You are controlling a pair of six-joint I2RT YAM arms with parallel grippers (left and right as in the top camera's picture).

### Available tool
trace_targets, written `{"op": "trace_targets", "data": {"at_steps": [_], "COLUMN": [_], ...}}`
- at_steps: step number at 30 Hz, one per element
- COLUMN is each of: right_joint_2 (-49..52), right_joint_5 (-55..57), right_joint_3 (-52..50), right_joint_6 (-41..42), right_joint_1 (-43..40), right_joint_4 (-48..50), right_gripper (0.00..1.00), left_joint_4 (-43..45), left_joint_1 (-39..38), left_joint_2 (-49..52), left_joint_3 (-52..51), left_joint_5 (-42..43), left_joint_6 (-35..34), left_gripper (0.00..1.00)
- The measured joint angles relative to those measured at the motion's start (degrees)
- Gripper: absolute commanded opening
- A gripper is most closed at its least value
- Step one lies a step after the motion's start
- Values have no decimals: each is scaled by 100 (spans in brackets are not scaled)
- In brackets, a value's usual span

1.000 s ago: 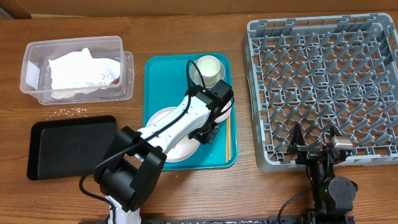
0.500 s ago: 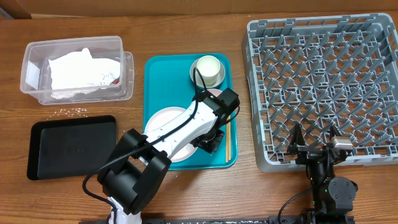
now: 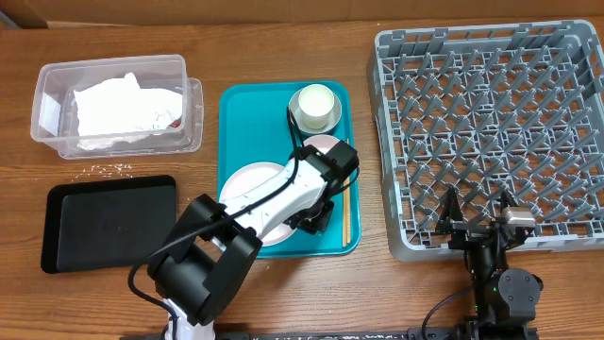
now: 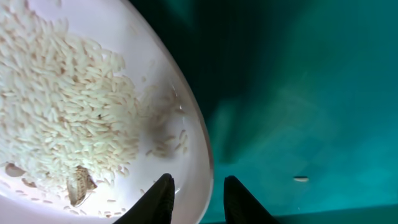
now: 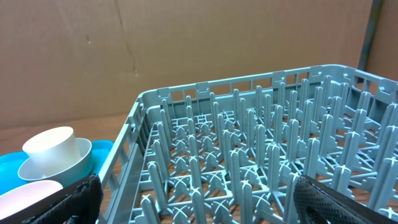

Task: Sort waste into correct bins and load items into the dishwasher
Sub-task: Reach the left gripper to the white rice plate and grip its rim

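The large white plate lies on the teal tray, partly under my left arm. In the left wrist view the plate carries a heap of white rice. My left gripper has its fingers close together astride the plate's right rim, one inside and one outside. A pale cup stands in a white bowl at the tray's far end. A pinkish bowl sits beside my left wrist. Chopsticks lie along the tray's right edge. My right gripper is open at the grey dish rack's near edge.
The clear tub at the far left holds the crumpled white napkin and the red wrapper. The black tray lies in front of it. Loose rice grains lie on the table between them.
My left wrist has drawn back toward the tray's near right side, uncovering the pinkish bowl. The right arm has not moved.
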Motion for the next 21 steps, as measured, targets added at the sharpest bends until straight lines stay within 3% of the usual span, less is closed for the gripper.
{"op": "trace_targets", "data": {"at_steps": [5,10,21], "right_joint_2": [0,0,0], "right_joint_5": [0,0,0], "right_joint_3": [0,0,0], "right_joint_6": [0,0,2], "right_joint_1": [-2,-2,-2], "right_joint_4": [2,-2,2], "right_gripper": [100,100,100], "left_joint_4": [170,205,181], "left_joint_1": [0,-4,-44], "left_joint_2": [0,0,0], "left_joint_3": [-203,-227,-212], "left_joint_5": [-2,-20,-160], "left_joint_6": [-61,-74,-39], "left_gripper": [22,5,4]}}
